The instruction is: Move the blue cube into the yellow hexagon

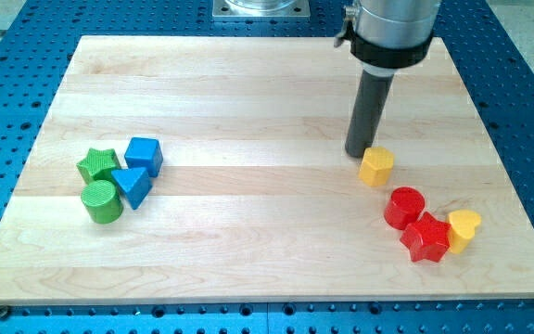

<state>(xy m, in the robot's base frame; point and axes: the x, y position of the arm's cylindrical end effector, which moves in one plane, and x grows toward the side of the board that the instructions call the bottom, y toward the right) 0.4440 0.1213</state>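
Note:
The blue cube [145, 155] sits at the view's left, in a cluster with a green star [98, 165], a blue triangular block [133, 186] and a green cylinder [102, 201]. The yellow hexagon [376, 166] lies right of centre. My tip [358, 153] rests on the board just up and left of the yellow hexagon, touching or nearly touching it, and far to the right of the blue cube.
A red cylinder [404, 207], a red star-like block [425, 237] and a yellow heart [464, 228] are grouped at the lower right. The wooden board [267, 83] lies on a blue perforated table. The arm's base plate shows at the top centre.

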